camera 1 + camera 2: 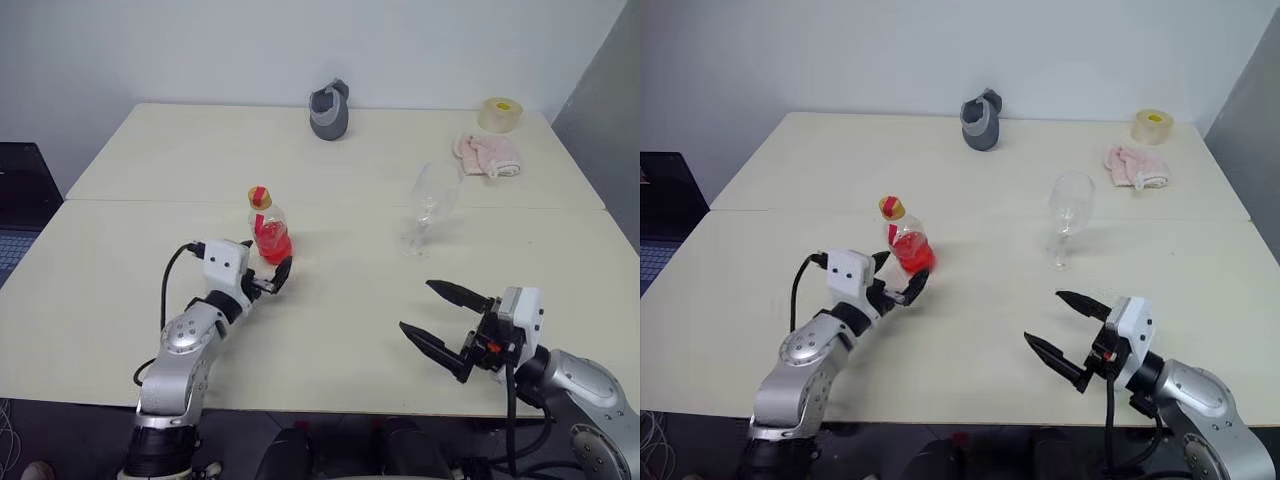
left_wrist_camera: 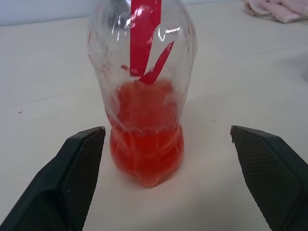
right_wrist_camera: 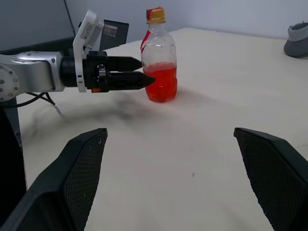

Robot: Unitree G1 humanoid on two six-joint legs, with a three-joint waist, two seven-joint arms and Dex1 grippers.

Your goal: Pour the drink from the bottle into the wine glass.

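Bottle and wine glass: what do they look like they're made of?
The bottle looks like thin clear plastic: its wall is dimpled and crinkly, with soft glints, above the red drink. The wine glass looks like clear, smooth glass with a thin stem, though clear hard plastic can't be ruled out.

My pale table (image 1: 330, 330) carries the bottle (image 1: 268, 232) near centre, the wine glass (image 1: 430, 205) at three o'clock of it, a grey shoe (image 1: 329, 111), pink cloth (image 1: 487, 155) and tape roll (image 1: 500, 114) along the far edge
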